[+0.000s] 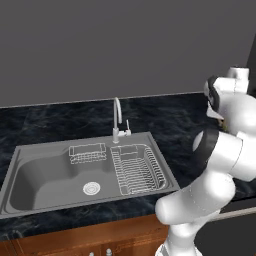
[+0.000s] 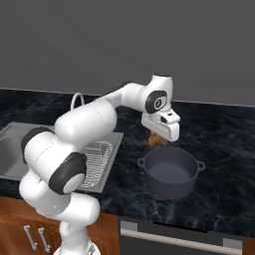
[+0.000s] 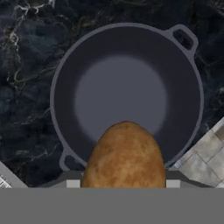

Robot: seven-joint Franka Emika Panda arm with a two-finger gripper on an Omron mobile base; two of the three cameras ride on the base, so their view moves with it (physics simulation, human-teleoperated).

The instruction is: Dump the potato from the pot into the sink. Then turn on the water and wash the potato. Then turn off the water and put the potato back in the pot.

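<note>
My gripper is shut on the potato, a brown-orange oval lump that hangs under the hand just above the left rim of the pot. Seen from the hand, the potato sits between the fingers at the bottom, and the dark blue-grey pot lies open and empty right below, its two small side handles showing. The pot stands on the dark counter to the right of the sink, a grey steel basin with a round white drain and a curved silver faucet.
Two wire racks rest in the sink, a small one at the back and a large one on the right side. Dark marble counter surrounds the pot. An oven front lies below the counter edge.
</note>
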